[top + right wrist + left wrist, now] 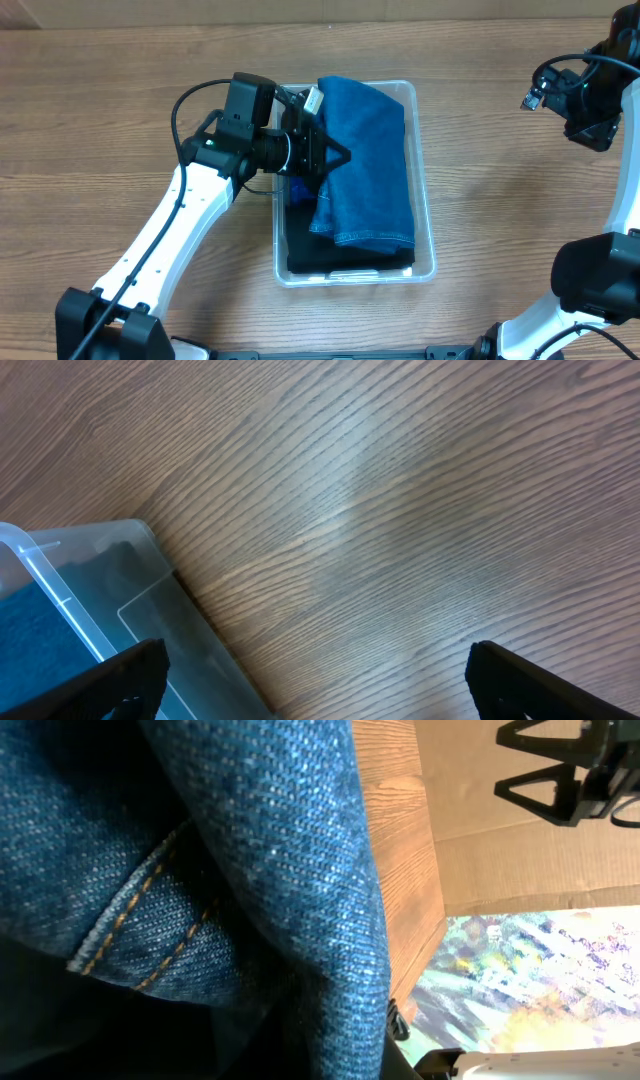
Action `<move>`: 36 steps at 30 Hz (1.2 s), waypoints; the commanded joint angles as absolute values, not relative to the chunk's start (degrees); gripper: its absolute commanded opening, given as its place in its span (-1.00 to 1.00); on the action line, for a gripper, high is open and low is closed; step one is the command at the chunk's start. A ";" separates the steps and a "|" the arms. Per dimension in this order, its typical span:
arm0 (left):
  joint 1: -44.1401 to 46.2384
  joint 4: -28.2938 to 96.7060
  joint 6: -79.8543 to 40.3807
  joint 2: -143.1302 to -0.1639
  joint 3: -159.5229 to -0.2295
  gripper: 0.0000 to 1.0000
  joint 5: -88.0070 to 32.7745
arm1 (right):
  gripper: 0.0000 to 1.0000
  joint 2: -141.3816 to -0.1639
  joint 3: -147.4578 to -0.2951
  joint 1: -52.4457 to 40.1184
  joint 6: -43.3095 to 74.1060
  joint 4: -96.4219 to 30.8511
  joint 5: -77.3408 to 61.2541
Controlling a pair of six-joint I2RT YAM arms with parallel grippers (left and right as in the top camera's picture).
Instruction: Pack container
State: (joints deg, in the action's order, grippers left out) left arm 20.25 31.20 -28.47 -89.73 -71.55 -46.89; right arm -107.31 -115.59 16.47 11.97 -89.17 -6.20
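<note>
The clear container (424, 215) sits mid-table; its corner also shows in the right wrist view (150, 595). Inside lies a folded black cloth (340, 262) with a folded blue denim cloth (368, 165) draped over it. My left gripper (322, 152) is raised over the container's left side, shut on the denim's left edge. In the left wrist view the denim (250, 870) fills the left part of the frame and partly hides the fingers. My right gripper (320, 685) is open and empty. It is held over bare table right of the container, at the far right of the overhead view (585, 100).
The table is wood grain (120, 80). A cardboard wall (520, 850) stands along the far edge. My right arm's base (600, 280) is at the lower right and my left arm (180, 230) crosses the table left of the container.
</note>
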 commanded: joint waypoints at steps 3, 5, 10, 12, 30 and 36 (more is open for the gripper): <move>19.70 30.20 -26.74 -89.34 -73.12 -0.46 -51.96 | 1.00 -106.65 -115.48 16.36 11.73 -88.99 -6.50; 18.41 31.57 -26.74 -89.32 -73.12 0.15 -51.92 | 1.00 -106.65 -115.48 16.36 11.73 -89.01 -6.50; 12.21 37.39 -24.99 -89.12 -73.12 0.54 -44.97 | 1.00 -106.65 -115.48 16.36 11.73 -89.01 -6.50; 9.65 38.20 -23.88 -88.68 -73.12 0.56 -41.60 | 1.00 -106.65 -115.48 16.36 11.73 -89.01 -6.50; 25.04 31.79 11.90 -82.78 -74.00 1.00 -1.08 | 1.00 -106.65 -115.48 16.36 11.73 -88.73 -6.50; 30.28 30.92 15.66 -90.28 -74.00 0.46 -1.28 | 1.00 -106.65 -115.48 16.36 11.75 -88.79 -6.52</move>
